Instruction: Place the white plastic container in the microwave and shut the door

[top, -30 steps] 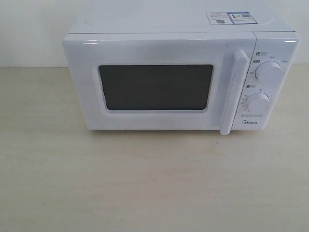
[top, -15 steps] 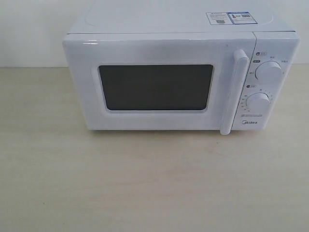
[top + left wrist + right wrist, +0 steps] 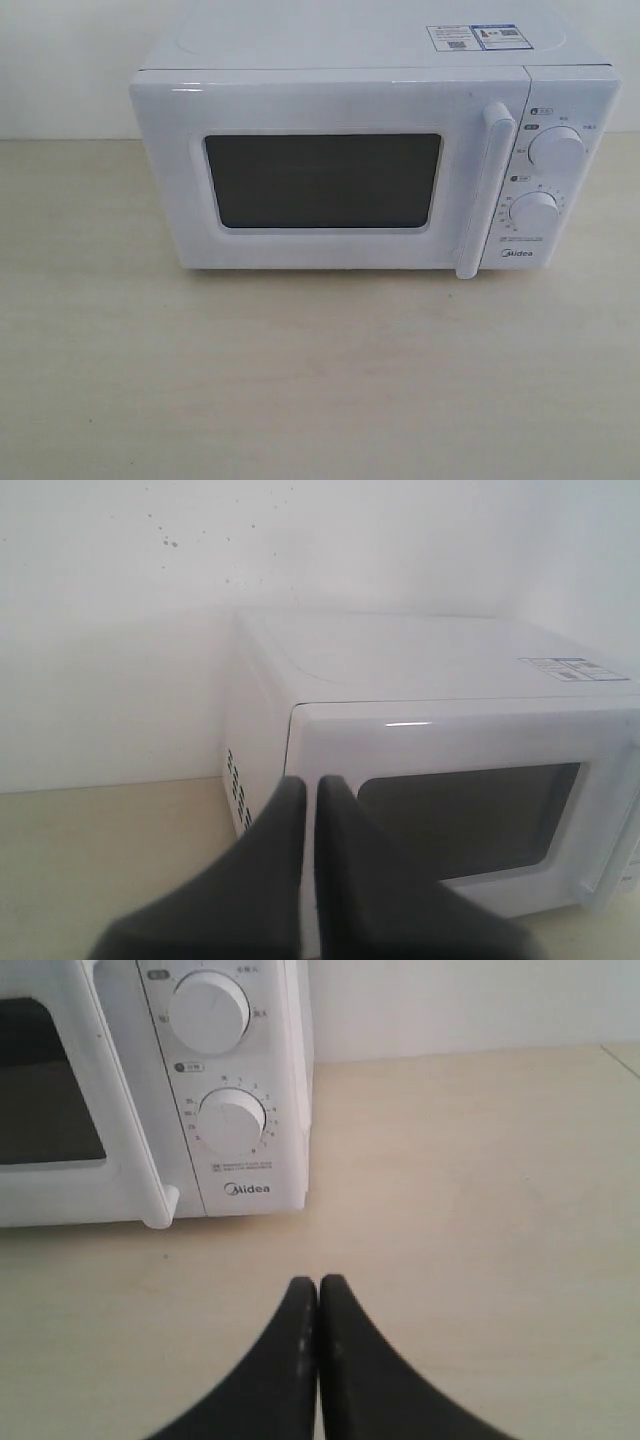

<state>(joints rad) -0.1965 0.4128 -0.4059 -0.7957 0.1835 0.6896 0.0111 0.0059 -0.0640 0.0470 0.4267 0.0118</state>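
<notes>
While the left pincer (image 3: 304,781) and right pincer (image 3: 318,1282), dark and tapered, sit closed on nothing, we see the boxy glossy white microwave (image 3: 350,45) on the pale wood-grain surface (image 3: 300,380), door (image 3: 170,190) shut, dark rectangular window (image 3: 322,180), round dials (image 3: 557,150).

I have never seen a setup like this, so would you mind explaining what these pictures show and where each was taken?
This is a two-armed robot at a pale table. The wide picture comes from a camera off the arms: it shows a white microwave, its door closed, and no arm. The other two come from cameras on the wrists; the dark wedges in the foreground are each arm's jaws, pressed shut and holding nothing. The left one faces the door, the right one the two dials. No container shows in any picture.
</notes>
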